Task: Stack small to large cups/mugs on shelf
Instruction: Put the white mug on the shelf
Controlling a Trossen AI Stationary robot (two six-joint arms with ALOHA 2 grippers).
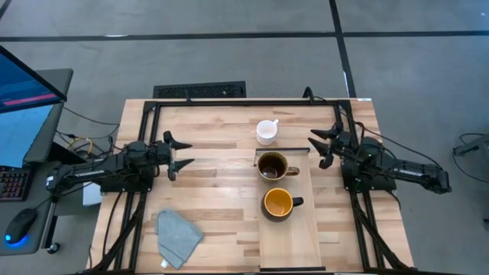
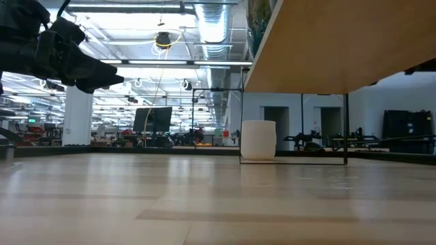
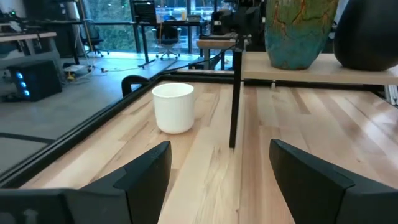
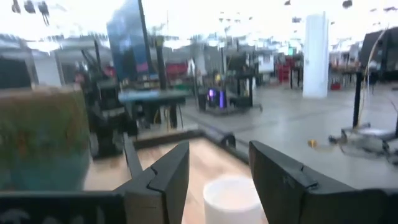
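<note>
White mug (image 1: 266,131) stands off the shelf (image 1: 290,229), apparently unstacked; left gripper (image 1: 180,152) and right gripper (image 1: 321,150) both spread, empty.

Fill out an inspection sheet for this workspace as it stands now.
Surface: striped wooden table, dark frame around it.
Job's things: brown mug and yellow-lined mug on the shelf; white mug on the table beyond the shelf's end.
Clutter: grey-blue cloth near the table's front-left corner.
Grippers: left tool open, empty, left of the shelf; right tool open, empty, right of the brown mug.
Cables: run from both arms off the table sides.
Surroundings: monitor, keyboard, mouse at left; no person seen.
</note>
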